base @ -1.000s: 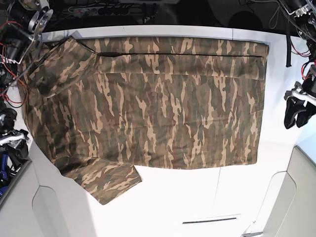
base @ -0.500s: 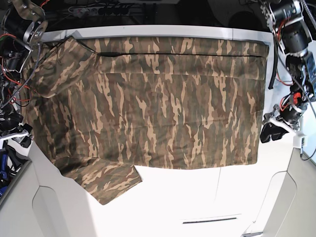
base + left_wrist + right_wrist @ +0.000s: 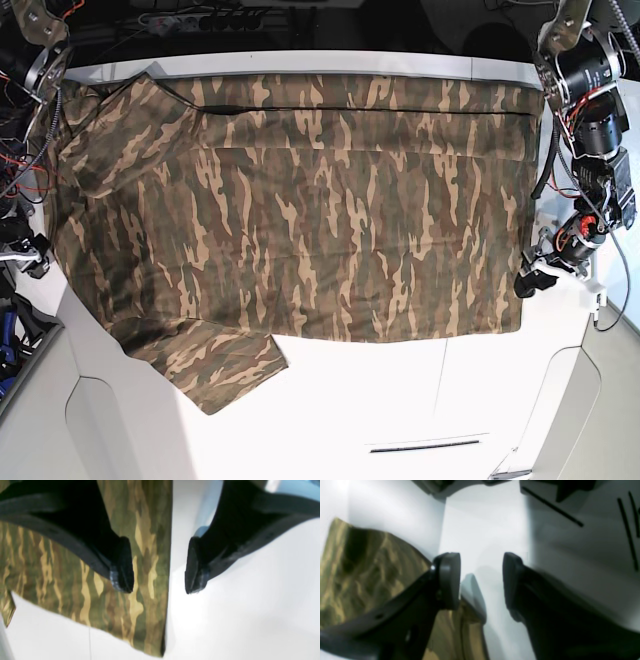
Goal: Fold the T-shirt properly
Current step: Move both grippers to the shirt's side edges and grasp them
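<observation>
The camouflage T-shirt [image 3: 300,210] lies spread flat on the white table [image 3: 400,400], one sleeve [image 3: 215,365] pointing to the front left. My left gripper [image 3: 530,281] is open and low at the shirt's right edge near the front corner. In the left wrist view, the left gripper [image 3: 158,580] straddles that edge: one finger [image 3: 122,565] is over the cloth [image 3: 145,530], the other over bare table. My right gripper [image 3: 25,257] is open and empty at the shirt's left edge; in the right wrist view [image 3: 481,565] the cloth [image 3: 357,575] lies beside its left finger.
A power strip and cables [image 3: 200,18] lie behind the table's back edge. Loose red and black wires [image 3: 25,170] hang by the right arm on the left. A narrow dark slot [image 3: 425,446] sits in the table near the front.
My left gripper has moved in from the right and down to the shirt's right edge. My right gripper has shifted slightly back along the left edge. The shirt has not moved.
</observation>
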Tool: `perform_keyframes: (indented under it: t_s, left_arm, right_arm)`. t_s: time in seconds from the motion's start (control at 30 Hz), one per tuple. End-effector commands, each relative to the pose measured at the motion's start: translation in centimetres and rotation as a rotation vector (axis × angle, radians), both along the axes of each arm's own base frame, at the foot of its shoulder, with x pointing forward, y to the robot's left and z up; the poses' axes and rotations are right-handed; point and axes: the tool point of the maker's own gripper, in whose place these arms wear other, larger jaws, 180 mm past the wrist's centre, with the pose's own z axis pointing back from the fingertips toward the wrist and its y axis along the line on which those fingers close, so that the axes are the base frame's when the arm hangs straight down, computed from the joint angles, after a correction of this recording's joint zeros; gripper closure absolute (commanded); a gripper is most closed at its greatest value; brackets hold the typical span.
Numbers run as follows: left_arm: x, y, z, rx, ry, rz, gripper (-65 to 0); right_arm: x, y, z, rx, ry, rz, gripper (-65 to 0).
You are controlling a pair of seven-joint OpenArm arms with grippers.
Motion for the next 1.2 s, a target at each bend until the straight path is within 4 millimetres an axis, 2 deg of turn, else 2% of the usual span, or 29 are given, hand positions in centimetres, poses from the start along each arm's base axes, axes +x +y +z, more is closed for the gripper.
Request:
perform_keyframes:
  t_s: [0.0, 0.33, 0.57, 0.7, 0.83, 0.93, 1.0, 1.07, 1.1, 1.17]
  left_arm:
    - [0.7, 0.8, 1.1, 0.011, -0.021, 0.013, -35.9]
    - [0.7, -1.3, -0.3, -0.036, -0.007, 0.003, -35.9]
    - [0.8, -2.3, -0.7, -0.053, 0.0, -0.007, -35.9]
    - [0.6, -2.4, -0.9, -0.055, 0.012, -0.012, -35.9]
    - [0.6, -2.5, -0.9, -0.057, 0.012, -0.013, -35.9]
    - [0.6, -2.6, -0.9, -0.059, 0.014, -0.015, -35.9]
    - [0.7, -2.8, -1.0, -0.062, 0.015, -0.015, -35.9]
    - [0.6, -2.9, -1.2, -0.065, 0.026, -0.007, -35.5]
    - [0.6, -2.8, -1.3, -0.064, 0.031, 0.002, -33.5]
    - [0.5, -2.8, -1.4, -0.065, 0.034, 0.0, -24.8]
  right_arm:
    - [0.5, -0.4, 0.8, -0.002, -0.014, 0.01, -27.6]
    - [2.0, 3.7, 0.2, 0.05, -0.029, 0.084, -27.6]
    - [4.3, 6.8, 1.0, 0.048, -0.049, 0.17, -27.6]
    - [4.9, 7.5, 1.3, 0.051, -0.06, 0.182, -27.3]
    - [5.4, 8.3, 1.7, 0.06, -0.079, 0.202, -22.5]
    - [5.5, 8.6, 1.9, 0.062, -0.089, 0.219, -22.2]
    - [5.4, 8.6, 1.8, 0.062, -0.088, 0.219, -19.4]
    - [5.4, 8.6, 1.9, 0.062, -0.088, 0.219, -12.9]
    - [5.4, 8.6, 1.8, 0.062, -0.088, 0.22, -9.0]
    - [5.5, 8.8, 2.0, 0.063, -0.094, 0.232, -0.3]
